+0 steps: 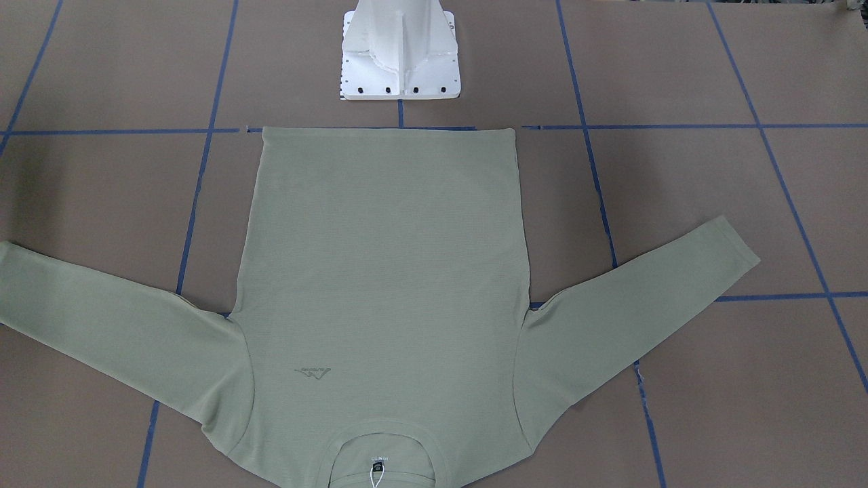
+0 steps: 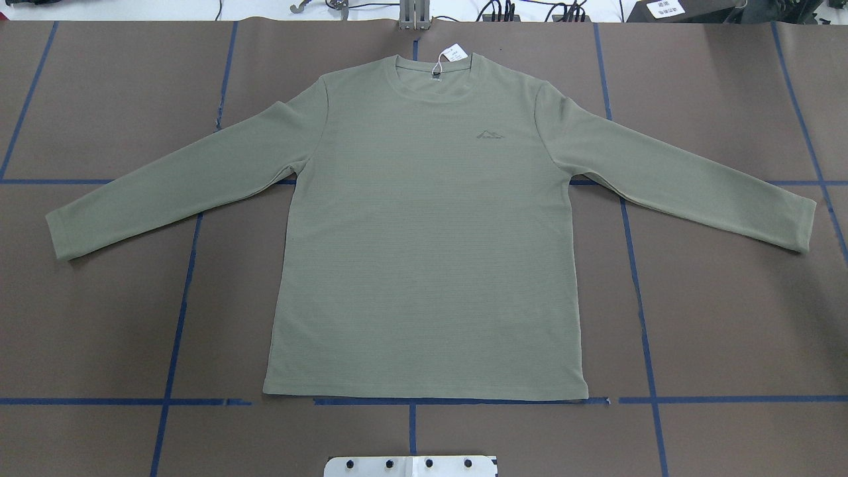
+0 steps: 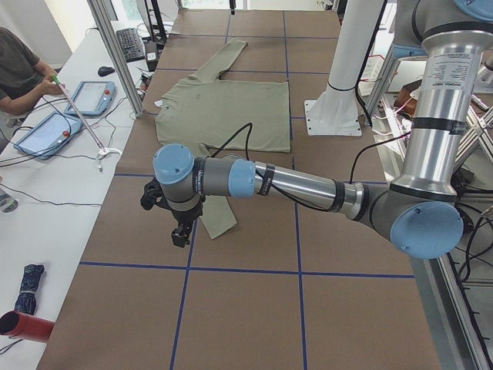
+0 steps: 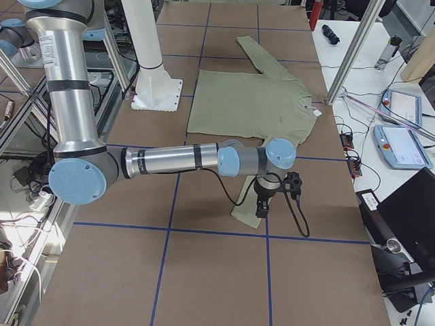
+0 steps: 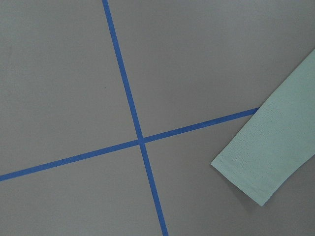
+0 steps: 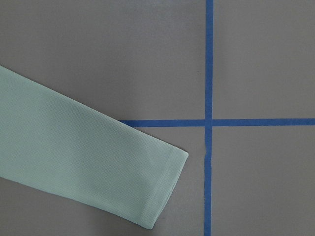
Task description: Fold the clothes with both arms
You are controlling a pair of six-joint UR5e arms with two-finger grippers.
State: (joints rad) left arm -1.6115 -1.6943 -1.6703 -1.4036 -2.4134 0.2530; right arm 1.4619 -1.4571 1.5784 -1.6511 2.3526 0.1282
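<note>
The sage-green long-sleeved shirt lies flat and face up on the brown table, both sleeves spread out. Its hem is toward the robot's base and its neck with the white hang tag is at the far edge. The left gripper shows only in the exterior left view, pointing down beside the near sleeve cuff. The right gripper shows in the exterior right view, above the other cuff, and at the top edge of the exterior left view. I cannot tell whether either is open or shut. No arm shows in the overhead or front-facing views.
The white base block stands just behind the hem. Blue tape lines grid the table. Aluminium posts stand at the far edge. An operator sits at a side table with tablets and cables.
</note>
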